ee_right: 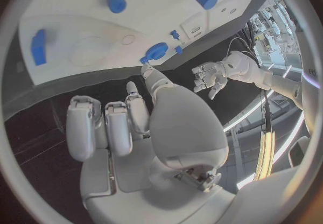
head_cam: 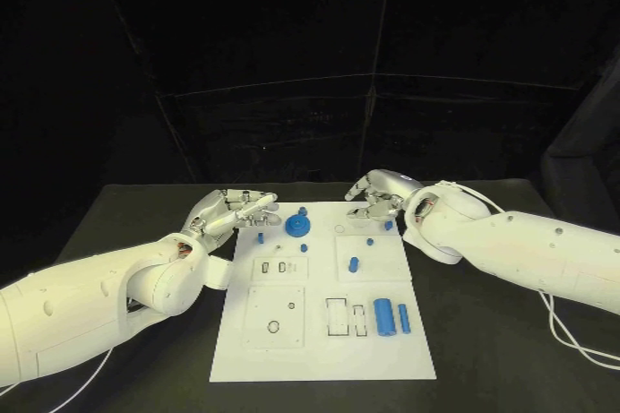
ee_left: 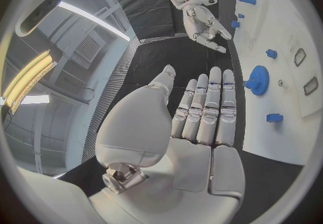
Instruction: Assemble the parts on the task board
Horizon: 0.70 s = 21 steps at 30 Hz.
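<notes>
Lying flat, the white task board bears small blue parts, both hands empty with fingers loose.

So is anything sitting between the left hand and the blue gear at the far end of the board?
Nothing visible does. The left hand hovers open beside the task board's far left corner, and the blue gear lies just inboard of it, with only bare white board between. A small blue peg sits nearer, off that line.

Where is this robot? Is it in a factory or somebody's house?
Probably a lab or test room, not a house. A white task board with small blue parts lies on a black table, dark curtains hang behind, and long ceiling lights glow.
</notes>
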Motion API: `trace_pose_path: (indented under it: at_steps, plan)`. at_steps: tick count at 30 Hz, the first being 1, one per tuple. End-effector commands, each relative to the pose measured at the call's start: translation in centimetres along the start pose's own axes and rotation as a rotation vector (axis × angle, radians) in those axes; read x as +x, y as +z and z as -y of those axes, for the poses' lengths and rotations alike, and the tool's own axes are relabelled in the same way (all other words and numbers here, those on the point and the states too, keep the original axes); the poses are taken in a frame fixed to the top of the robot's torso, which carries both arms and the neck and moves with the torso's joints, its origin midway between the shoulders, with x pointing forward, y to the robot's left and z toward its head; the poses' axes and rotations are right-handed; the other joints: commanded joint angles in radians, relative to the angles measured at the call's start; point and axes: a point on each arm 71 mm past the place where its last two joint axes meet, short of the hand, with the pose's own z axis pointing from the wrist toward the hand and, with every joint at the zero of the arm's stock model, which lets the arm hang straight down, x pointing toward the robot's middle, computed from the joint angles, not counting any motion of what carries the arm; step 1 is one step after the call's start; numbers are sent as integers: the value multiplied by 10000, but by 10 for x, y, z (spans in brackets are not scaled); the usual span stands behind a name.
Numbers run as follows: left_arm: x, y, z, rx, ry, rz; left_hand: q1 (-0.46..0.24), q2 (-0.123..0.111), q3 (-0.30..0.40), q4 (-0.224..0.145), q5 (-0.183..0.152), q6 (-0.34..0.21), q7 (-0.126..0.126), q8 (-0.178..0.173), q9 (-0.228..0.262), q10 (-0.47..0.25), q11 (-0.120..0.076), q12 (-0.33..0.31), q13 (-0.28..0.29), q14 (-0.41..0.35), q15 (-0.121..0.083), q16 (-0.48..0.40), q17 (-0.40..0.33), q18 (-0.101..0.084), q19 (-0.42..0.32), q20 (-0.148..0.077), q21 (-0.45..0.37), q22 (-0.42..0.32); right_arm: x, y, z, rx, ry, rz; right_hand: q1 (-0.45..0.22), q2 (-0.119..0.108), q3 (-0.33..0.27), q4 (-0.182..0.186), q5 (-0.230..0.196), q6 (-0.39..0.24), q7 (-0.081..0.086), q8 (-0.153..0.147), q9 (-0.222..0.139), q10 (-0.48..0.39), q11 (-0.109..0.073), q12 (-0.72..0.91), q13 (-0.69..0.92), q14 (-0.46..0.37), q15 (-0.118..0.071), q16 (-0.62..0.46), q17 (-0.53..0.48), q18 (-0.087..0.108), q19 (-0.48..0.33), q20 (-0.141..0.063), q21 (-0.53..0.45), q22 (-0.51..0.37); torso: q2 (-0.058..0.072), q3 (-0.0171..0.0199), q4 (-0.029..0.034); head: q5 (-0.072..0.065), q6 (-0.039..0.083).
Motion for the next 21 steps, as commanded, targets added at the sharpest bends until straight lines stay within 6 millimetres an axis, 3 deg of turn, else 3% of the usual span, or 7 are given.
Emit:
trace_pose_path:
  at_steps: [1, 6, 7, 10, 13, 15, 21]
  plan:
    - [0, 1, 1, 35, -116, -182, -15, 126, -33, -71, -27, 148, -22, 25, 3, 159, -33, -59, 9, 250, -45, 74, 58, 89, 208, -60, 17, 16, -12, -9, 10, -609, 1613, 474, 37, -68, -36, -62, 127, 110, 1, 66, 15, -2, -71, -1, 261, 690, -72, 47, 921, -193, 175, -45, 43, 559, -27, 31, -155, -25, 52]
    - [0, 2, 0, -9, -124, -207, -65, 213, -113, -137, -25, 344, -97, 13, -6, 659, -159, -1, 51, 747, -222, 224, 228, 83, 643, -218, 115, 49, -22, -20, 39, -279, 1777, 580, 10, -161, -114, -102, 241, 127, -9, 60, 3, -7, -82, -18, 243, 695, -80, 54, 947, -194, 175, -53, 45, 563, -10, 88, -186, -35, 42]
    - [-1, 2, 0, -16, -124, -209, -73, 227, -127, -149, -26, 380, -107, 8, -7, 754, -181, 4, 56, 810, -246, 236, 260, 81, 705, -242, 120, 49, -24, -22, 44, -216, 1784, 580, 4, -182, -132, -109, 252, 121, -10, 54, -1, -12, -82, -26, 235, 696, -81, 56, 953, -195, 177, -54, 48, 569, -9, 58, -158, -68, 33]
    - [-1, 3, -1, -28, -123, -212, -78, 240, -143, -163, -26, 406, -117, -5, -10, 818, -194, -11, 53, 858, -264, 238, 292, 78, 759, -263, 119, 46, -25, -25, 53, -89, 1780, 511, -1, -212, -157, -122, 271, 101, -9, 40, -8, -20, -82, -37, 225, 699, -82, 62, 973, -194, 173, -55, 45, 562, 0, 82, -162, -99, 6]
    - [-1, 3, -1, -31, -118, -206, -78, 244, -147, -169, -26, 412, -120, -10, -12, 831, -197, -19, 51, 872, -268, 239, 302, 77, 775, -269, 118, 45, -23, -28, 60, 26, 1741, 352, -15, -258, -210, -142, 292, 15, 3, -14, -31, -47, -72, -73, 190, 703, -77, 68, 996, -193, 169, -55, 42, 557, -2, 59, -156, -127, -35]
    - [-1, 4, -1, -29, -114, -202, -78, 244, -148, -170, -26, 412, -121, -11, -12, 831, -197, -21, 51, 874, -269, 239, 303, 77, 778, -270, 118, 45, -21, -29, 64, 89, 1714, 231, -22, -278, -236, -150, 298, -39, 13, -45, -41, -58, -65, -87, 178, 704, -73, 70, 1002, -192, 166, -53, 40, 552, 5, 67, -154, -137, -43]
    - [-2, 4, -2, -16, -94, -168, -75, 240, -157, -183, -26, 404, -121, -27, -17, 825, -193, -47, 43, 870, -267, 226, 313, 73, 789, -274, 110, 40, -11, -33, 72, 239, 1636, -125, -46, -342, -332, -168, 303, -198, 46, -128, -57, -102, -35, -139, 128, 706, -50, 73, 1018, -190, 158, -37, 34, 539, -7, 45, -141, -161, -105]
